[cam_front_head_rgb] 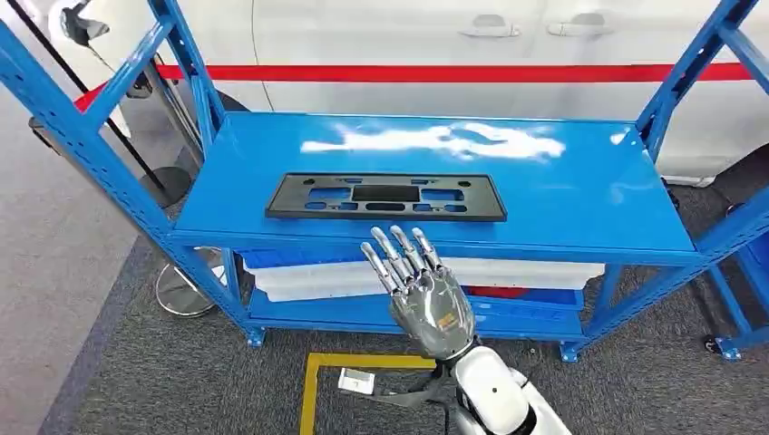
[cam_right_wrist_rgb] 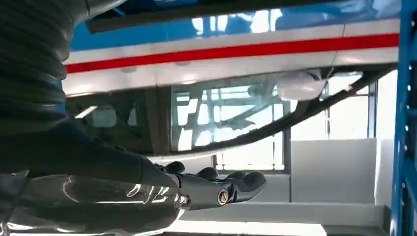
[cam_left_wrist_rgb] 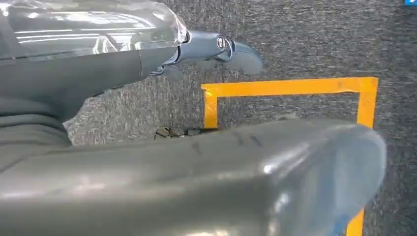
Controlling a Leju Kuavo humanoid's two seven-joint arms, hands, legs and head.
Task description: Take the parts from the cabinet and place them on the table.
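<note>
The right hand [cam_front_head_rgb: 419, 288], fingers apart and empty, hovers just before the flat black part [cam_front_head_rgb: 385, 197] on the blue shelf [cam_front_head_rgb: 580, 195] — it could slip from a shallow grip — while the left hand [cam_left_wrist_rgb: 206, 49], lowered, also holds nothing.

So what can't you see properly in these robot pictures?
- Head view: the white tray on the lower shelf is mostly hidden by the blue shelf above; what it holds can't be told.
- Head view: the glare on the shelf blurs that patch behind the black part.
- Head view: the right hand shows its back, so its palm is hidden.
- Left wrist view: the left hand covers much of the floor.
</note>
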